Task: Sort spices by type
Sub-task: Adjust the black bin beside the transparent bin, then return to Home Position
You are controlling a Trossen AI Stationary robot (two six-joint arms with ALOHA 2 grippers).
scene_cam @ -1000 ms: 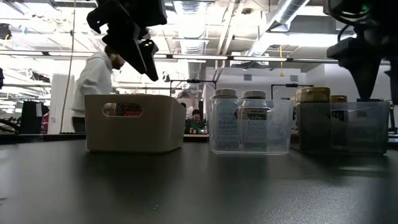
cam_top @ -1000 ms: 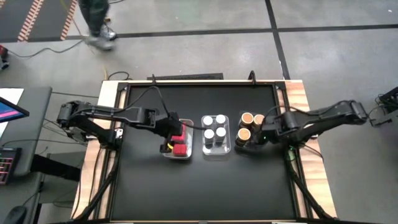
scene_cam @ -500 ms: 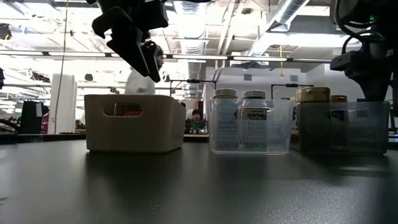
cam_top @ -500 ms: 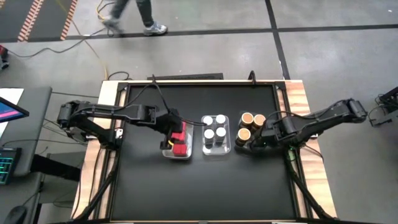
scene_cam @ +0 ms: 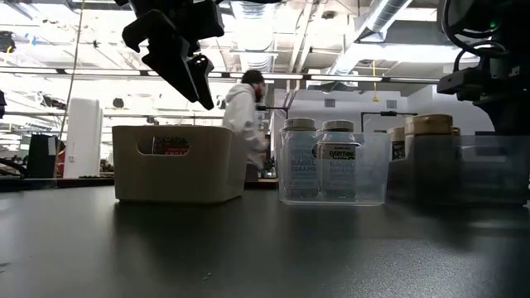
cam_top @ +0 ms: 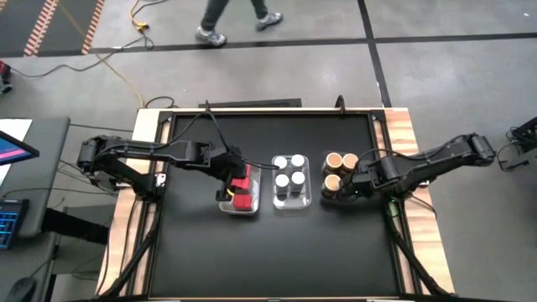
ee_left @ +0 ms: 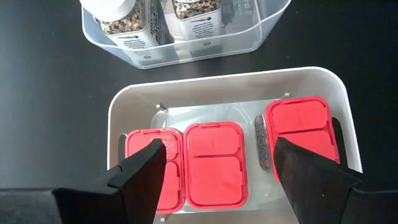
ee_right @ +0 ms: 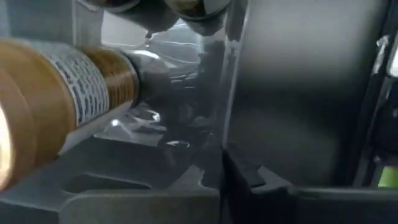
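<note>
the right gripper [cam_top: 346, 191] is closed on the wall of the clear tray [cam_top: 321, 195] holding the brown-lidded jars [cam_top: 334, 160], near the bench's right edge; slide it slowly so the jars stay upright. the left gripper [ee_left: 214, 163] hovers wide over the red boxes [ee_left: 214, 165] in the white bin [ee_left: 230, 82].

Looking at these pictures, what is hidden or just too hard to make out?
- High view: the right end effector covers the near end of the tan-lidded jars' tray, so how many jars it holds is unclear.
- Right wrist view: too close and blurred to show what the end effector is shut on.
- Low view: the white bin wall hides the red boxes.
- Jar labels: too small.
</note>
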